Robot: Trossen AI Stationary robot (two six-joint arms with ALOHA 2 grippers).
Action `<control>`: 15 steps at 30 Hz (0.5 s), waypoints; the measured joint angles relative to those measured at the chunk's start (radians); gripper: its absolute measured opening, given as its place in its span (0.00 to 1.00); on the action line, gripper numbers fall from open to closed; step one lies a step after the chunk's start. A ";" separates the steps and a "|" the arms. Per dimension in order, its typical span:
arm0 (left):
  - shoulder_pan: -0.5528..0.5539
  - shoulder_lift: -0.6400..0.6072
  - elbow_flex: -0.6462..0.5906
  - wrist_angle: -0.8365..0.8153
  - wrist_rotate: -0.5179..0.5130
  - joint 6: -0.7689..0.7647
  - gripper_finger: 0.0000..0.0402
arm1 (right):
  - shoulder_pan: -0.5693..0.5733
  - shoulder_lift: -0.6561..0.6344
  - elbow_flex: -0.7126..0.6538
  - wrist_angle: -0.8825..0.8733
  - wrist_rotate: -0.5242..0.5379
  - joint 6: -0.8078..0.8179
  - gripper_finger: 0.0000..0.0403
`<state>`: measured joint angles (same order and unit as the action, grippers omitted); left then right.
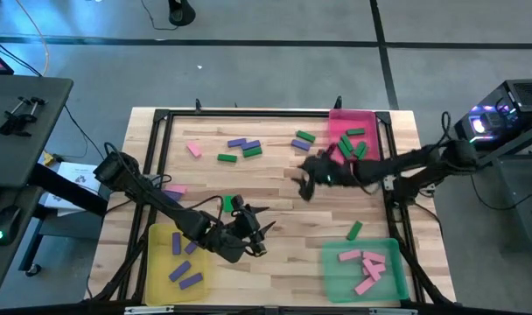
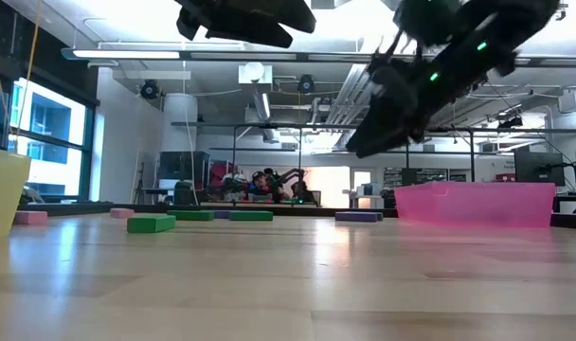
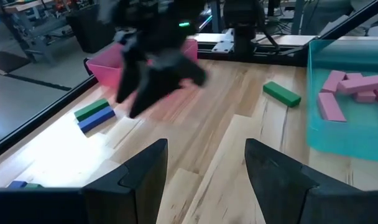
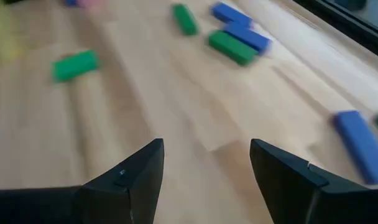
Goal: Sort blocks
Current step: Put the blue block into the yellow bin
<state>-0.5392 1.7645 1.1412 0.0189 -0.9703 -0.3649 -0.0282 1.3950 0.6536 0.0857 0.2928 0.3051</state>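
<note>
Loose blocks lie flat on the wooden table: purple and green ones (image 1: 244, 147) at the far middle, a pink one (image 1: 193, 150), a green one (image 1: 353, 230) near the green tray and a green one (image 1: 228, 203) beside my left arm. My left gripper (image 1: 262, 238) hovers open and empty over bare wood at the near middle, right of the yellow tray; its own view shows the gap (image 3: 206, 174). My right gripper (image 1: 304, 182) hangs open and empty above the table's middle, left of the pink tray, with bare wood between its fingers (image 4: 206, 177).
A yellow tray (image 1: 157, 262) with purple blocks stands at the near left. At the near right a green tray (image 1: 332, 276) holds pink blocks. The pink tray (image 1: 371, 118) at the far right holds green blocks. Black rails (image 1: 248, 112) frame the table. Bare wood lies between the grippers.
</note>
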 joint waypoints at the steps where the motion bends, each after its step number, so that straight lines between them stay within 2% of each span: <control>1: -0.002 0.000 0.000 0.000 0.000 0.000 0.50 | -0.048 0.006 0.008 -0.017 -0.030 -0.019 0.55; 7: -0.006 0.000 0.000 0.000 0.000 0.000 0.50 | -0.278 0.106 0.143 -0.203 -0.143 -0.128 0.52; 15: -0.010 0.000 0.000 0.000 0.000 0.001 0.50 | -0.413 0.346 0.322 -0.412 -0.155 -0.157 0.52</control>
<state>-0.5489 1.7645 1.1408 0.0185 -0.9703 -0.3637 -0.4415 1.7412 0.9760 -0.3260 0.1379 0.1479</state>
